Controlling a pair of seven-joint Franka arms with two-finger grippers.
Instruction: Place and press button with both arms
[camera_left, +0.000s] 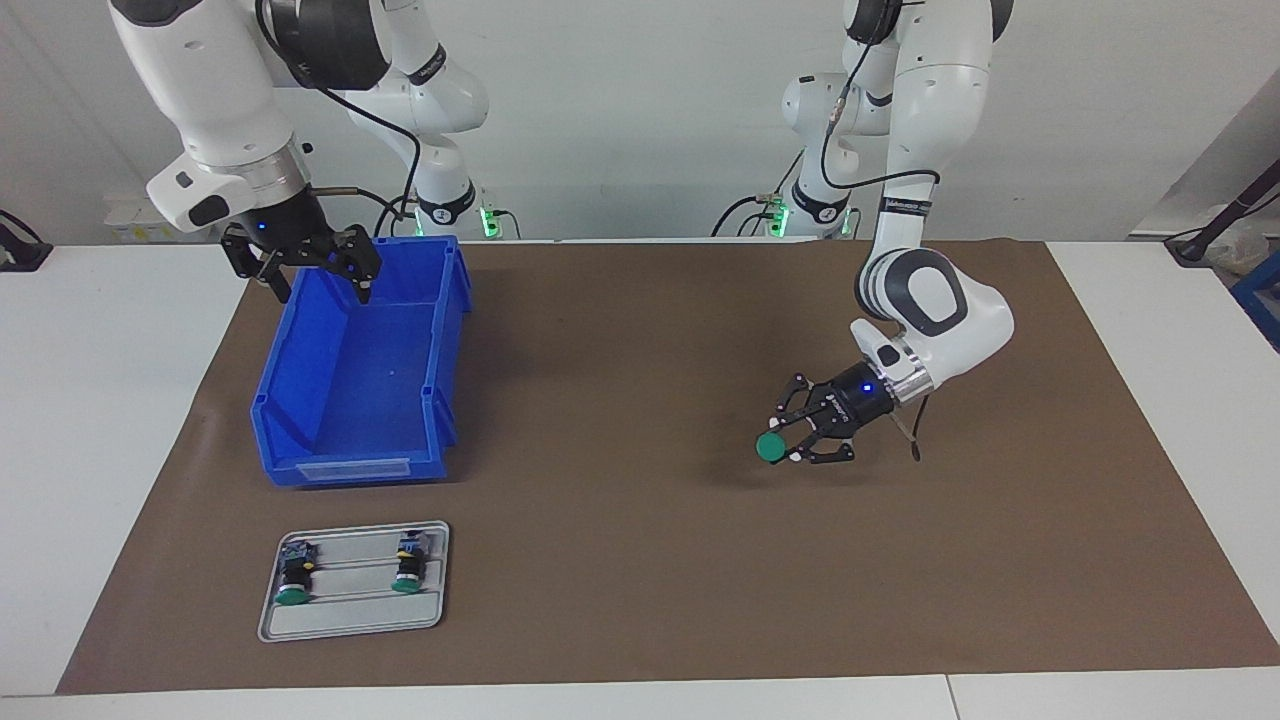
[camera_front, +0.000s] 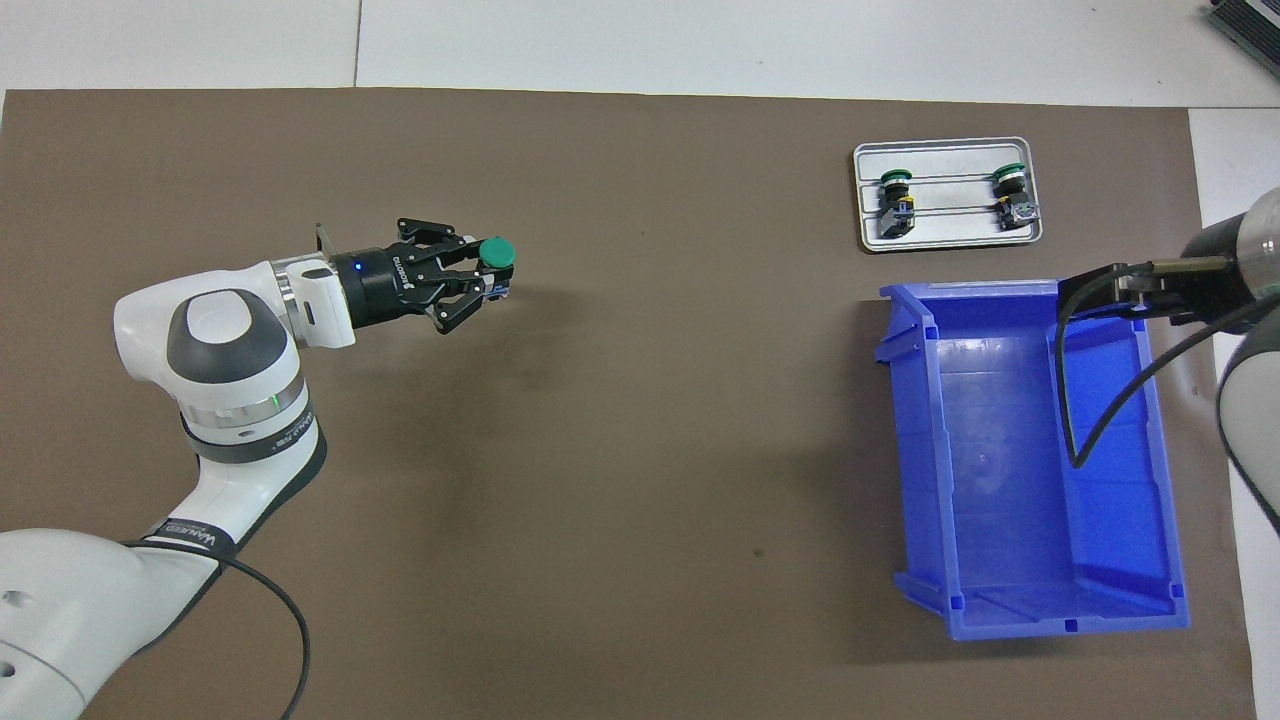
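Observation:
A button with a green cap (camera_left: 771, 447) (camera_front: 496, 251) hangs a little above the brown mat (camera_left: 640, 580), toward the left arm's end of the table. My left gripper (camera_left: 797, 444) (camera_front: 483, 277) is shut on its black body, reaching out nearly level, so the button is tilted with the cap showing beside the fingers. My right gripper (camera_left: 322, 290) stands open and holds nothing. It hovers over the end of the blue bin (camera_left: 345, 470) (camera_front: 910, 420) farthest from the robots.
A grey tray (camera_left: 350, 618) (camera_front: 950, 238) lies farther from the robots than the bin. Two more green-capped buttons (camera_left: 293, 577) (camera_left: 408, 570) lie on it. The bin has nothing in it. White table borders the mat on three sides.

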